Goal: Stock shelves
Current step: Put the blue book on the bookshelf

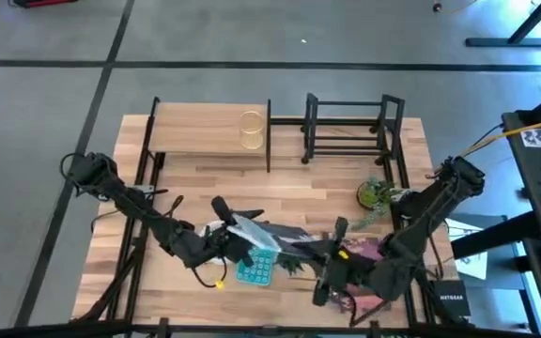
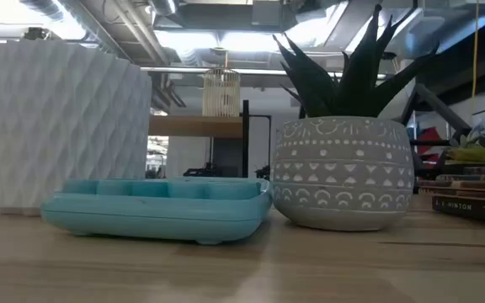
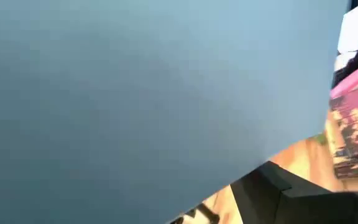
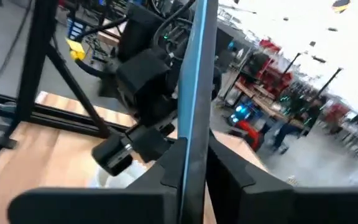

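Barely begun: only a wire basket (image 1: 251, 130) up on the wooden shelf (image 1: 205, 131), black rack (image 1: 348, 129) bare, right gripper (image 1: 332, 258) clamped on a thin blue-grey panel (image 1: 266, 232), left gripper (image 1: 238, 242) state unclear.

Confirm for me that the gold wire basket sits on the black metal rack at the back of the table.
Not quite. The gold wire basket sits on the light-wood shelf, not the black metal rack, which stands beside it at the back of the table. The high view shows this.

Teal tray (image 2: 158, 206), white ribbed vase (image 2: 66, 122), patterned plant pot (image 2: 343, 172), stacked books (image 2: 470, 198)
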`<state>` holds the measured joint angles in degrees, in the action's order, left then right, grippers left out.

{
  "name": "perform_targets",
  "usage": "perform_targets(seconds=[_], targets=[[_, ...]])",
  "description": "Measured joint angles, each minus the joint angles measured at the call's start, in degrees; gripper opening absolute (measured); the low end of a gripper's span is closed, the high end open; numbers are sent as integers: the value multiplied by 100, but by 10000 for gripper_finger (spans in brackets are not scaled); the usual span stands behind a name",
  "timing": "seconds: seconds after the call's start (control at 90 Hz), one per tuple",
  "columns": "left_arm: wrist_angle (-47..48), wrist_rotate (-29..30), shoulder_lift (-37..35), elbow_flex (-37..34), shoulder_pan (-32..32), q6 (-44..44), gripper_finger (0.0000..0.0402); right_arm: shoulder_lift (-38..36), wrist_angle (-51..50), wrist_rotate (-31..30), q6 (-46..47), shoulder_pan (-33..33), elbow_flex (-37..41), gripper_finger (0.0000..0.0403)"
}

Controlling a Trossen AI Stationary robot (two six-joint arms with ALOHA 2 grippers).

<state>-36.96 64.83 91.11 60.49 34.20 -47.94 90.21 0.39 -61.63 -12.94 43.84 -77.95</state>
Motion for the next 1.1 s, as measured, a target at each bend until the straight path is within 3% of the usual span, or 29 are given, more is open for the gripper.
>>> perform_targets(seconds=[0.378,0.667,0.778,0.933,1.0,1.1], targets=[[24,318,-37,24,19,-196,139,-6,-510,-12,454,-106,-7,11],[1,817,-358,48,273,-665,139,6,-1757,-1522,1370,325,7,3],[-15,766,-523,-45,310,-624,139,15,-2225,-1765,2186,587,88,3],[294,-345,-702,-411,334,-142,139,20,-1361,-1725,2262,773,634,3],[274,-872,-795,-586,335,126,139,20,-591,-1722,1661,783,745,2],[283,-1047,-872,-793,332,432,139,20,905,-1503,154,810,758,2]])
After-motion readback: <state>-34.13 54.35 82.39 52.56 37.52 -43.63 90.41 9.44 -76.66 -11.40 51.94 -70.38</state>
